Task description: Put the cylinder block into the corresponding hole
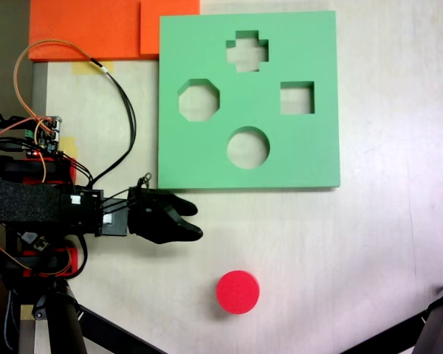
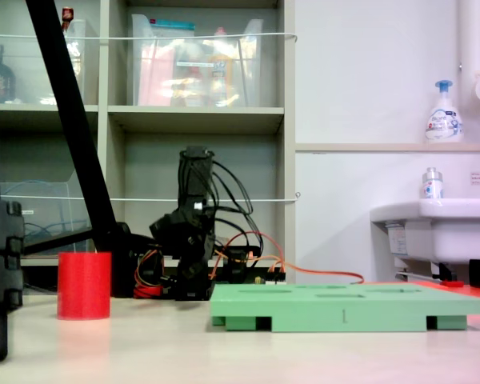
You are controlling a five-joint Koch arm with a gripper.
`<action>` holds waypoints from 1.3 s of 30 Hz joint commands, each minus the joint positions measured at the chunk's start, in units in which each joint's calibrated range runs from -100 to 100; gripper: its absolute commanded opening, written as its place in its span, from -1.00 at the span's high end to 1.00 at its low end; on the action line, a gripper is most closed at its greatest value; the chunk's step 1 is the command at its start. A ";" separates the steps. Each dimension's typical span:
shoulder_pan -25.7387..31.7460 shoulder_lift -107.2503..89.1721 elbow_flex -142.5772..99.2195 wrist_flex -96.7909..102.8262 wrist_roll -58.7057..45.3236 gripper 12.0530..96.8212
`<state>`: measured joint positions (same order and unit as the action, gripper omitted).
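Note:
The red cylinder block (image 1: 238,292) stands upright on the pale table, below the green foam board (image 1: 310,155) in a fixed view and apart from it. From table level the cylinder block (image 2: 84,285) stands left of the flat board (image 2: 336,308). The round hole (image 1: 248,147) lies near the board's lower edge and holds nothing. My black gripper (image 1: 198,221) rests left of the block and just below the board's lower left corner. Its jaws lie close together with nothing between them. In the low view the gripper (image 2: 194,292) hangs near the table between the block and the board.
The board also has an octagonal hole (image 1: 199,100), a square hole (image 1: 297,97) and a cross-shaped hole (image 1: 246,51). Orange foam sheets (image 1: 96,28) lie at the top left. Tripod legs (image 1: 435,328) reach in at the bottom corners. Loose wires (image 1: 122,96) loop left of the board.

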<state>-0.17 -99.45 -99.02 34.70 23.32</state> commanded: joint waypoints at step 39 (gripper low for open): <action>-8.30 91.63 26.84 58.46 25.54 -0.97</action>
<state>-8.18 -9.44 -73.93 87.37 48.42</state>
